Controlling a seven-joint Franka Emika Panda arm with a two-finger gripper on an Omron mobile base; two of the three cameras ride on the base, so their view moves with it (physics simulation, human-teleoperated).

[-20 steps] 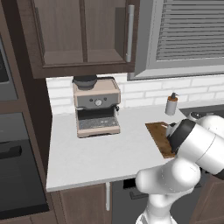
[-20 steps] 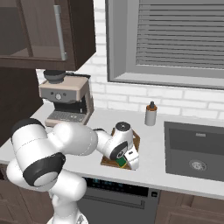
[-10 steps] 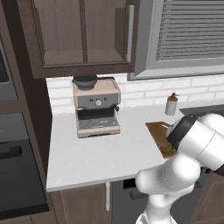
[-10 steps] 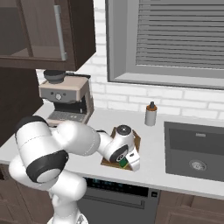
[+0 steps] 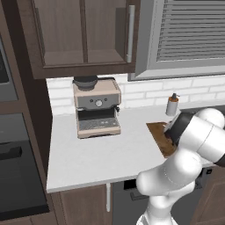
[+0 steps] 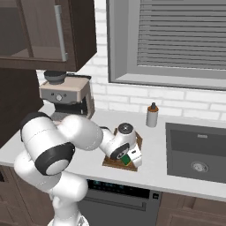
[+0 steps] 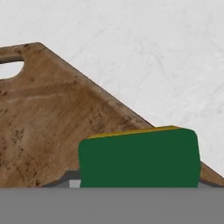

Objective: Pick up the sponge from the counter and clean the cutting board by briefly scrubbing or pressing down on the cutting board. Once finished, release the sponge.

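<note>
We are holding the gripper (image 6: 131,157) low over the near right corner of the cutting board (image 6: 138,141), its fingers pinched on the sponge (image 6: 126,160). In the hand view the sponge (image 7: 139,157) is sitting green face toward the camera with its yellow layer along the top edge, over the cutting board (image 7: 48,127) and close to that board's slanting edge, with the counter (image 7: 157,57) beyond. We are judging that the main risk is position: pressing or scrubbing this near the edge could carry the sponge off the wood onto the counter. A hard push could also shove the thin board toward the sink (image 6: 196,150), or toward the small bottle (image 6: 152,115) by the wall. The coffee machine (image 5: 96,106) is standing well apart.
</note>
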